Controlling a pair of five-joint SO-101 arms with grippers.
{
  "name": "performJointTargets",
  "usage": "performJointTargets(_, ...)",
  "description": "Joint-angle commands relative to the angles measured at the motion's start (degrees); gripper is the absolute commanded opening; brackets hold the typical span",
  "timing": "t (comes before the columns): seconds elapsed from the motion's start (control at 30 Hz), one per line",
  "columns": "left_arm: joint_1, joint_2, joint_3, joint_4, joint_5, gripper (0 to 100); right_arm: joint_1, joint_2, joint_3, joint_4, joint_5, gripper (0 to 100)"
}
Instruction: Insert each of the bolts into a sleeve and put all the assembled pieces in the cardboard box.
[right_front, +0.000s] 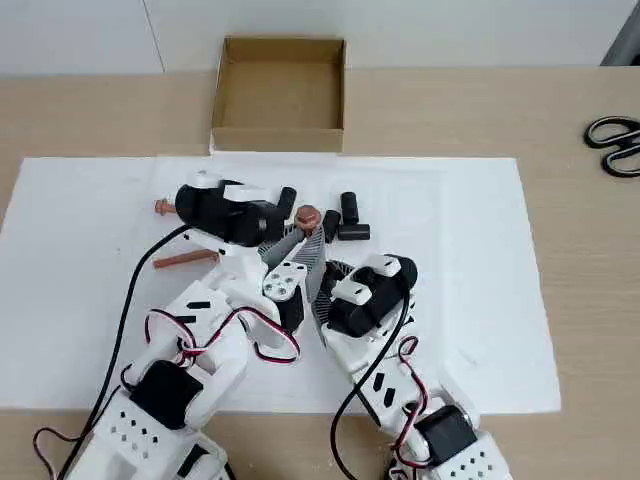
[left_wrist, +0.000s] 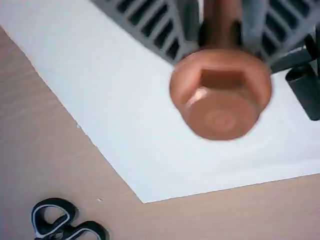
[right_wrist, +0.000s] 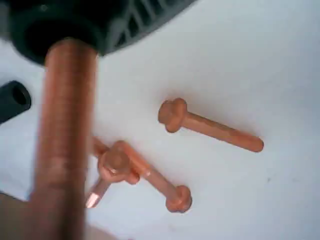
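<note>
A copper bolt (right_front: 307, 215) is held above the white paper, where both arms meet. My left gripper (right_front: 298, 234) is shut on its shaft. In the left wrist view the hexagonal head (left_wrist: 220, 95) sticks out close below the ribbed grey fingers (left_wrist: 145, 25). My right gripper (right_front: 314, 262) is shut on a black sleeve (right_wrist: 55, 30), and the bolt's shaft (right_wrist: 62, 140) runs out of that sleeve. Four loose bolts lie on the paper, one apart (right_wrist: 210, 127) and three crossed (right_wrist: 145, 175). The open cardboard box (right_front: 278, 140) stands at the back.
Four loose black sleeves (right_front: 348, 207) lie on the paper just beyond the grippers. Two bolts (right_front: 165, 207) (right_front: 185, 258) lie beside the left arm. Black scissors (right_front: 615, 145) rest on the wooden table at the far right. White paper (right_front: 480, 300) covers the work area.
</note>
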Motion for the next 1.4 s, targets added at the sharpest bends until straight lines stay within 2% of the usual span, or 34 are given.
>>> performJointTargets(0.0, 0.3, -0.9, -0.1, -1.8, 0.1, 1, -1.3, -0.9, -0.1, -1.6, -0.6, 0.3)
performJointTargets(0.47, 0.3, -0.8, 1.8, -1.5, 0.1, 1, -1.3, -0.9, -0.1, -2.0, -0.5, 0.3)
performJointTargets(0.8, 0.4, -0.8, 2.1, 3.9, 0.2, 1, -1.2, -0.9, -0.1, -2.0, -0.5, 0.3)
performJointTargets(1.37, 1.8, -0.8, 7.3, 4.0, 0.1, 1, -1.3, -1.7, -0.1, -1.8, -0.5, 0.3)
